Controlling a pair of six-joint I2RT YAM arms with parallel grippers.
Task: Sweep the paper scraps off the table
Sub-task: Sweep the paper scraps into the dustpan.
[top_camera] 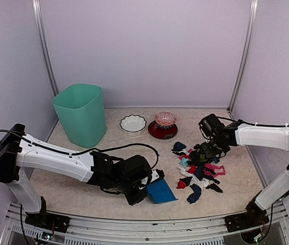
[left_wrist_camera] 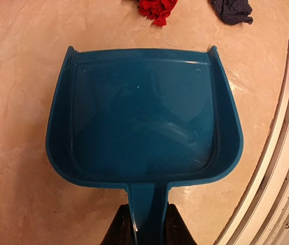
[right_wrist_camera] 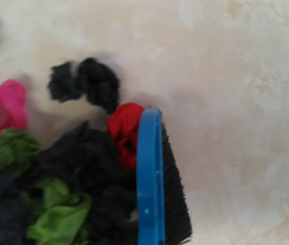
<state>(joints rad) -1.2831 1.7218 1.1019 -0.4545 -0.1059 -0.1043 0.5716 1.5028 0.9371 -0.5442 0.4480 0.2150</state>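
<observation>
Top external: the left gripper (top_camera: 143, 191) clamps the handle of the blue dustpan (top_camera: 161, 192), which lies flat on the table (top_camera: 241, 178). The paper scraps (top_camera: 200, 171) are heaped just right of the dustpan's open mouth. The right gripper (top_camera: 209, 149) sits at the heap's far side from the dustpan.

Left wrist: dark fingers (left_wrist_camera: 120, 229) pinch the dustpan's handle. A red scrap and a dark blue one lie just beyond the dustpan's lip.

Right wrist: a blue brush (right_wrist_camera: 152, 184) touches a red scrap, with black, green and pink ones bunched against its back. The right claw is closed narrow on the brush, but its fingers are out of frame.
</observation>
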